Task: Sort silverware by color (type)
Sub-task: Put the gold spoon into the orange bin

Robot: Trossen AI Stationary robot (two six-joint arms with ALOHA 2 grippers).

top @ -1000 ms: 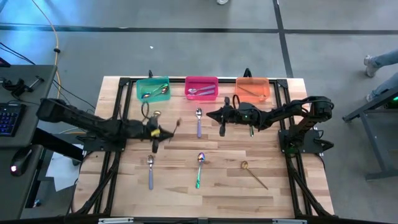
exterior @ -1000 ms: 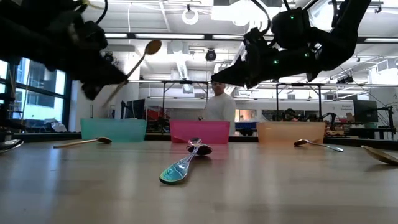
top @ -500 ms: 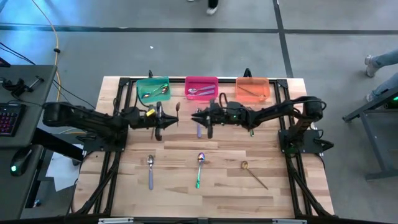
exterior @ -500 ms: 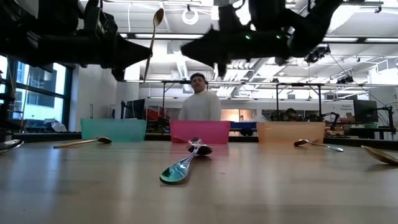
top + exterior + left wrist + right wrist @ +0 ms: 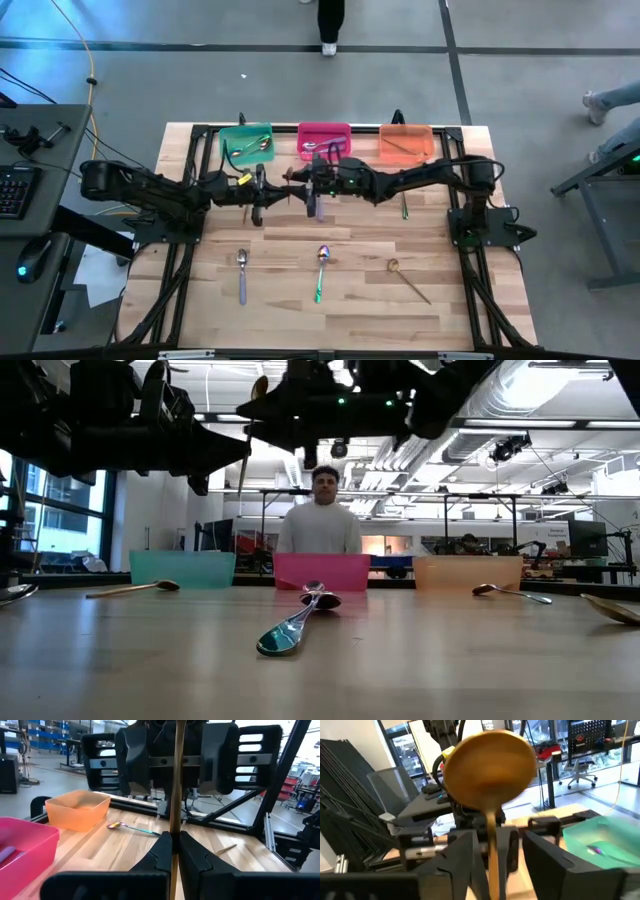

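Between the two end effectors, a gold spoon is hanging above the worktop. The left end effector is pinching its handle tight, while the right end effector is partly open and closing around it.

Low view: both arms are cut off by the upper edge, and dark silhouettes merge where the left tool and right tool meet, so finger positions there cannot be read.

Left wrist view: the gold spoon runs out of frame at 12 o'clock; its bowl is not visible.

Right wrist view: the spoon bowl is blurred and covers most of the left tool behind it; the teal bin is cut off at 3 o'clock.

High view: spoons inside the pink bin and orange bin are too small to count. A person at 12 o'clock shows only lower legs.
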